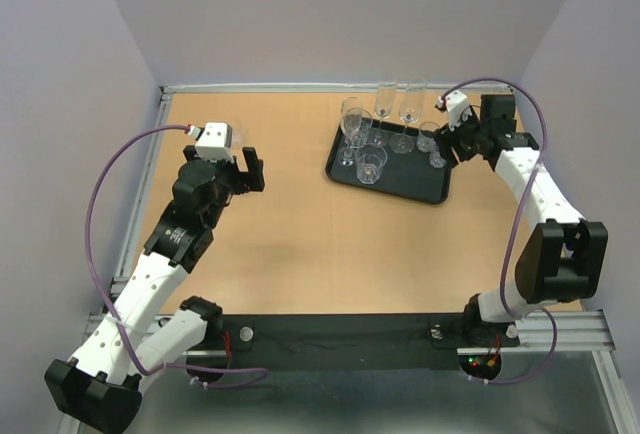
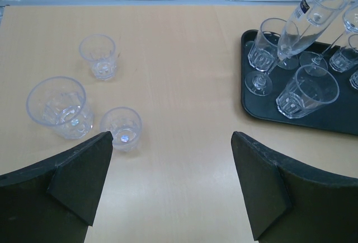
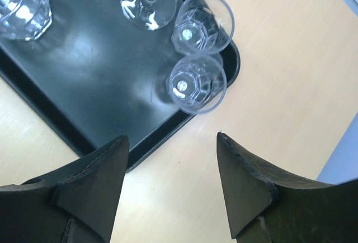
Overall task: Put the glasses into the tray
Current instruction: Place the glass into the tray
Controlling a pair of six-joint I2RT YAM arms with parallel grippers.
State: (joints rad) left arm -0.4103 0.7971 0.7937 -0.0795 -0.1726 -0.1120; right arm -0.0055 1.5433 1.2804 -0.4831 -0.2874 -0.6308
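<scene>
**Mia:** What is over on the left?

**Ben:** Three short glasses [image 2: 59, 106] stand on the worktop [image 2: 179, 58]. They are not in the tray yet. In the left wrist camera they sit at about nine to ten o'clock. They are close to each other but apart.

**Mia:** And the left end effector [image 2: 170, 136]?

**Ben:** It is wide open and has nothing in it. It hangs over bare worktop near those three.

**Mia:** Where is the tray [image 1: 410, 189]?

**Ben:** At about one o'clock in the top view. Tall stemmed glasses [image 1: 384, 99] stand at its far side. There are short ones in it too.

**Mia:** What about the right end effector [image 3: 170, 139]?

**Ben:** Its fingers are apart and hold nothing. Two little glasses [image 3: 197, 83] stand side by side in the tray's corner. In its own camera they are just in front of it, at twelve o'clock.

**Mia:** How would you pick up a short one?

**Ben:** I think they are light, hard and slippery. They could tip or crack. I would put one finger on each side, about halfway up. Then I would squeeze softly and lift it straight up.
</scene>
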